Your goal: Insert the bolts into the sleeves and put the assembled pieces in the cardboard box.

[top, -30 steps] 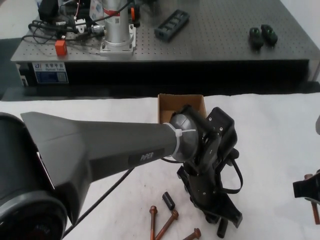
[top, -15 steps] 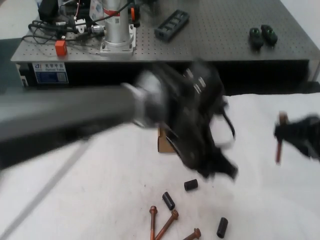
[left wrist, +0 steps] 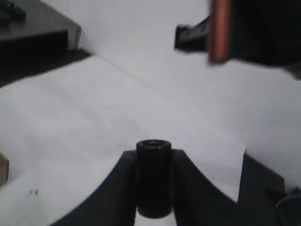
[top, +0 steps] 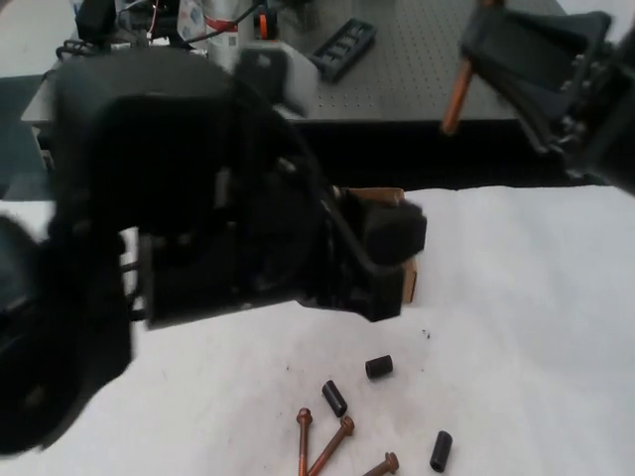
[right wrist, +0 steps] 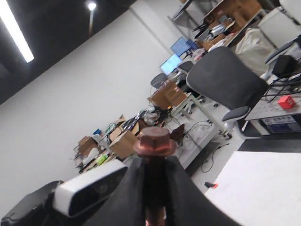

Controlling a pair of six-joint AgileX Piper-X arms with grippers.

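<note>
Two parts were held: your left gripper [left wrist: 154,200] clamped a sleeve [left wrist: 154,181], your right gripper [right wrist: 153,197] a bolt [right wrist: 154,141]. Bolt hung upper right in the high frame, apparently off the sleeve's bore line.

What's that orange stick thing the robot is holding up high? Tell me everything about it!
It is a copper-coloured bolt, metal by its look, with a wide head and a straight shaft. The right gripper is shut on the shaft just below the head. It is held high in the air, tilted, touching nothing else.
</note>
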